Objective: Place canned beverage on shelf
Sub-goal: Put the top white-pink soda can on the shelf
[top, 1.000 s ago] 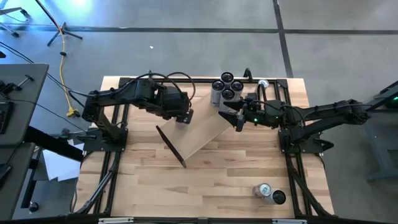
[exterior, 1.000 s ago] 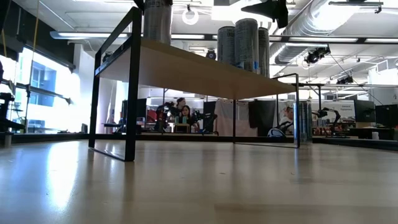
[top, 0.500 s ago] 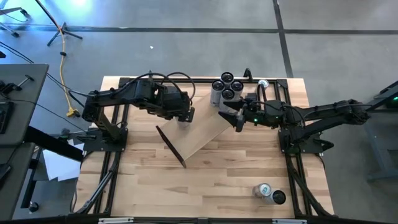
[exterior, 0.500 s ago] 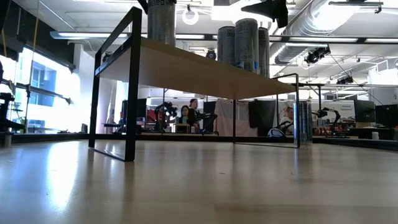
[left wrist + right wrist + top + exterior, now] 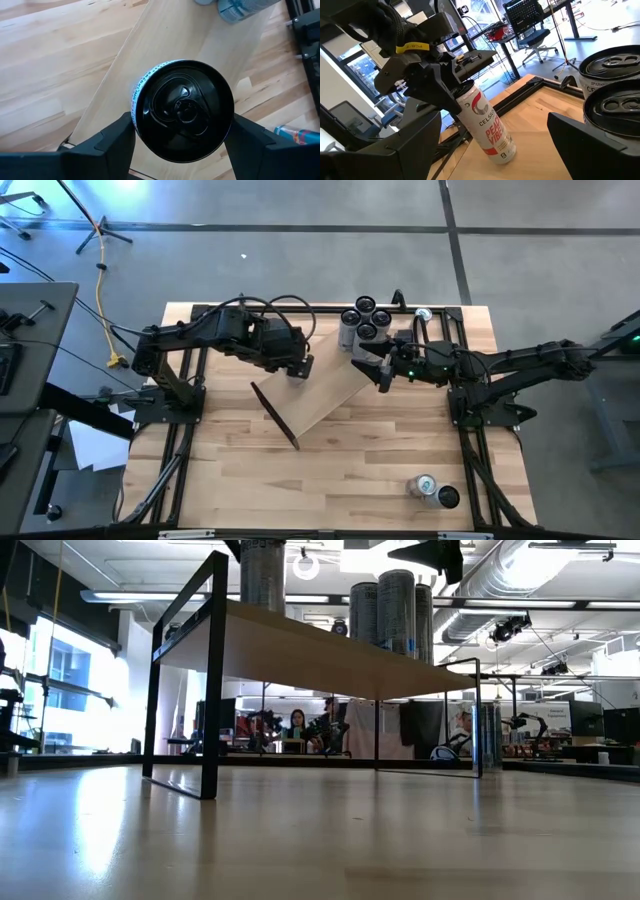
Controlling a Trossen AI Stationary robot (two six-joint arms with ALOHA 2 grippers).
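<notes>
The left gripper (image 5: pixel 180 137) grips a can (image 5: pixel 183 110) upright over the shelf (image 5: pixel 330 395), near its left end. The right gripper (image 5: pixel 384 373) waits wide open with nothing in it, by the shelf's right end, where four cans (image 5: pixel 364 319) stand close together. If the can is let go too high or tilted, it could tip and roll off the edge. The middle of the shelf is bare, so there is room.

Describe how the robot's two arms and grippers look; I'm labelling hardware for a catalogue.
Both arms are dark, jointed and looped with black cables. The left gripper has broad black angular fingers, with a yellow printed label on its wrist. The right gripper is black too, with a small green light behind it.
</notes>
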